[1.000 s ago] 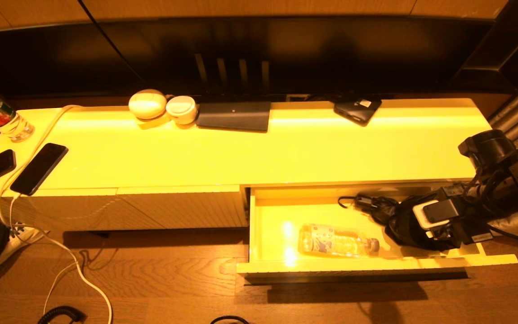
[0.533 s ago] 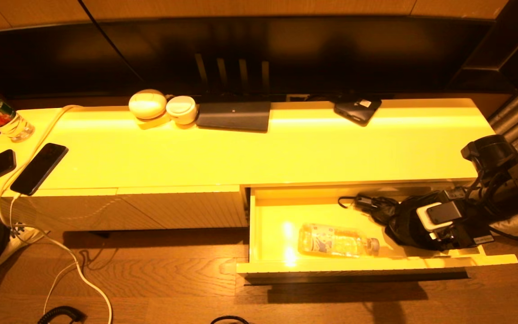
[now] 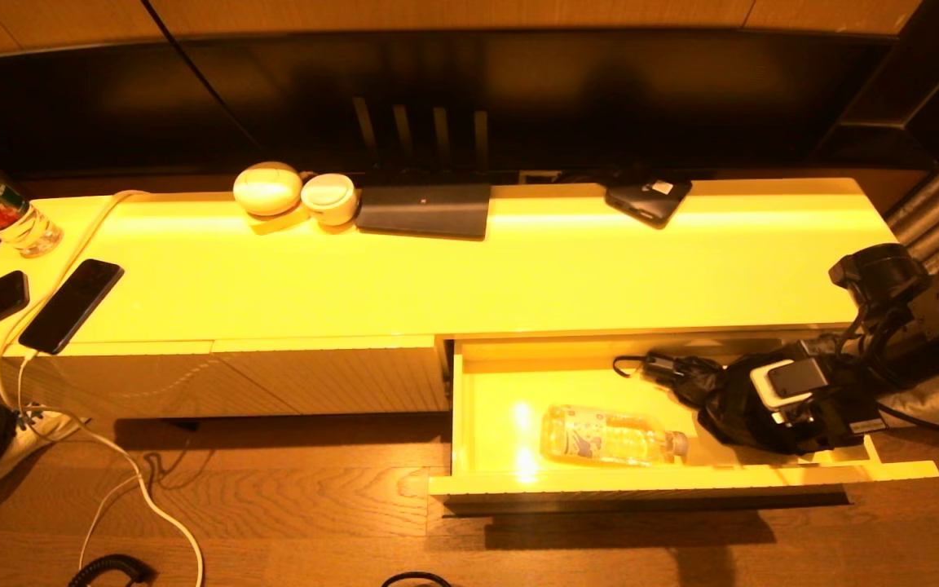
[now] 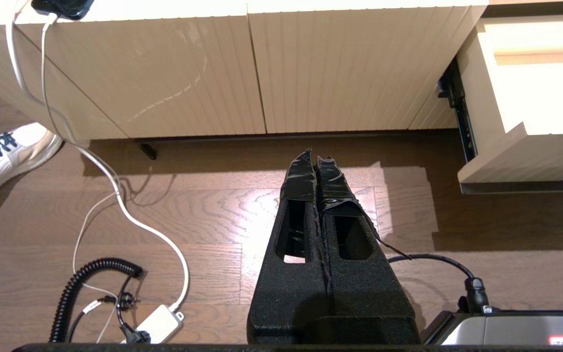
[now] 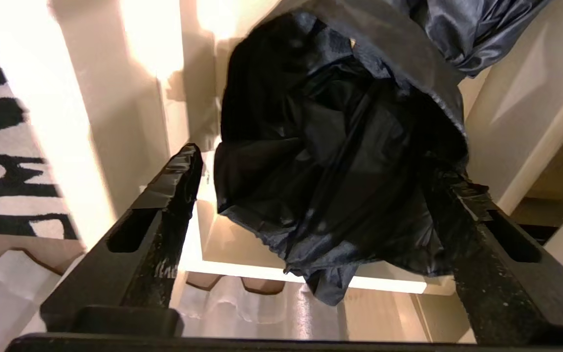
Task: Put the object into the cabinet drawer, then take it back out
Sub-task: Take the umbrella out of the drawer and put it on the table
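Although its fingers [image 5: 169,195] stand spread wide, the right gripper [image 5: 320,195] has the black folded umbrella [image 5: 340,161] lying between them inside the cabinet drawer [image 3: 681,481], apparently released. The umbrella's long axis appears to run straight out ahead of the gripper, toward the strap end farthest from it. A plastic bottle [image 3: 610,436] lies just beyond, to one side. The right arm is much nearer; the left gripper [image 4: 316,161], fingers pressed together, hangs over the floor. Whether either finger touches the fabric is hard to judge.
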### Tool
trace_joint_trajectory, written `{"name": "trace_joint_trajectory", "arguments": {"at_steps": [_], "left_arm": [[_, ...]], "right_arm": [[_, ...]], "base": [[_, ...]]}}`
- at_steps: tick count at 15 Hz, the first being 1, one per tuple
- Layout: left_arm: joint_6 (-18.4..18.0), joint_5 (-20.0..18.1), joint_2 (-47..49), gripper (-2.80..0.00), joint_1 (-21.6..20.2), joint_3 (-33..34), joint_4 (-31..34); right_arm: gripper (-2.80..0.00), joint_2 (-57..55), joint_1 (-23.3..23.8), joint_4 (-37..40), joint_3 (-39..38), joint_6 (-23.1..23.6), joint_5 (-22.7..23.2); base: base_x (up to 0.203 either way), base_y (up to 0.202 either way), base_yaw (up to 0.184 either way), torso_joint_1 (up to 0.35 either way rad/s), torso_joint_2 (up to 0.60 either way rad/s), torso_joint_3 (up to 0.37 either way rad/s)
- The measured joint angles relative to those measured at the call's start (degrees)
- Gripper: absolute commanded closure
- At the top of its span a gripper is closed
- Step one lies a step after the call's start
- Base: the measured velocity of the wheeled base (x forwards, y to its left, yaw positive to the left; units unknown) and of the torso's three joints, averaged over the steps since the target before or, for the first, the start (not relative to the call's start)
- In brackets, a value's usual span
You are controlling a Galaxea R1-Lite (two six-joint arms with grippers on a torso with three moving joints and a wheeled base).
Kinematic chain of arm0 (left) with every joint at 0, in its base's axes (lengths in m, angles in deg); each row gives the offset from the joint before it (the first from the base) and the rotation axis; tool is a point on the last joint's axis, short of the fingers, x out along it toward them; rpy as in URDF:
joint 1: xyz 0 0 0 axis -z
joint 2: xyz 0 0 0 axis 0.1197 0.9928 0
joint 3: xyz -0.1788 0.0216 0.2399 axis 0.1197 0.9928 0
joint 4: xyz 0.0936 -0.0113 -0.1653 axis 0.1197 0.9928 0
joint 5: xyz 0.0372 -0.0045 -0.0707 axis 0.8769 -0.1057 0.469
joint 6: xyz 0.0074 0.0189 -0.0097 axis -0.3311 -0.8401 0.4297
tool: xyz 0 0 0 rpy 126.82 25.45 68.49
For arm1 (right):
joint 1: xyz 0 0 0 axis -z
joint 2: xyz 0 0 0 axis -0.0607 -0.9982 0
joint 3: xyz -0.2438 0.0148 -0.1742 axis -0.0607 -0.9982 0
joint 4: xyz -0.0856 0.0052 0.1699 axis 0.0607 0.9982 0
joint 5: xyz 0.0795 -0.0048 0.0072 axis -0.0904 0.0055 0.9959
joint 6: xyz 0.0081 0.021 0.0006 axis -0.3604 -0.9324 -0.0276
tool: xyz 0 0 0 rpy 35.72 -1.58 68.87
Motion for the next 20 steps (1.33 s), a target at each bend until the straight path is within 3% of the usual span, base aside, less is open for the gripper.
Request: {"name": "trace_joint_trajectory", "arguments": {"at_steps": [20], "left_arm": [[0.02,0.02,0.00,0.00,0.00,0.00,-0.02]], "right_arm": [[-2.80,-7.81,-0.43,-0.20,1.56,-0.82,1.00]], "base": [[0.000,0.000,0.000,0.000,0.00,0.000]]}}
